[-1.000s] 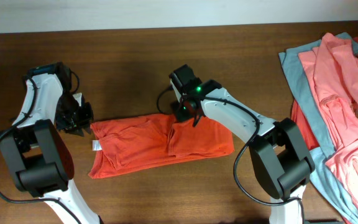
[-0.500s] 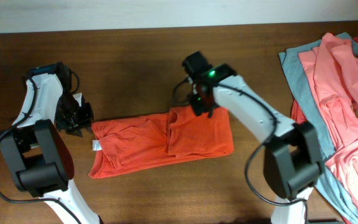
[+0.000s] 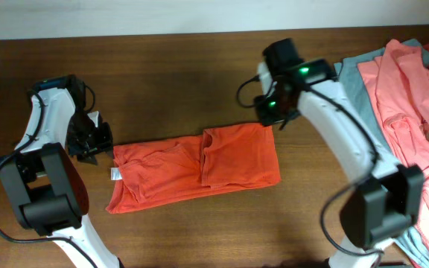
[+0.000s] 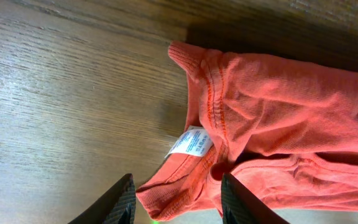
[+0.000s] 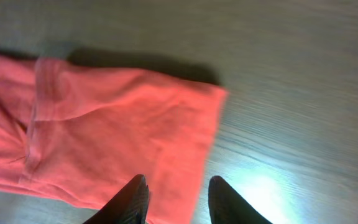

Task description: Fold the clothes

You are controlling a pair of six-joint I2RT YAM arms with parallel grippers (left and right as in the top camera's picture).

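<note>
An orange-red T-shirt (image 3: 192, 170) lies folded into a long strip across the middle of the wooden table. My left gripper (image 3: 89, 141) is open at the strip's left end, where the collar and a white label (image 4: 190, 142) show in the left wrist view; cloth lies below its fingers (image 4: 176, 200). My right gripper (image 3: 268, 112) is open and empty, just above the strip's upper right corner. In the right wrist view the shirt's right end (image 5: 110, 134) lies flat below the fingers (image 5: 178, 198).
A pile of clothes lies at the right edge: salmon-pink shirts (image 3: 412, 104) over a teal-grey one (image 3: 362, 93). Bare wooden table (image 3: 162, 74) surrounds the folded strip.
My right gripper has let go of the shirt's fold and moved up and right, away from the strip's middle toward its right corner. The left arm has not moved.
</note>
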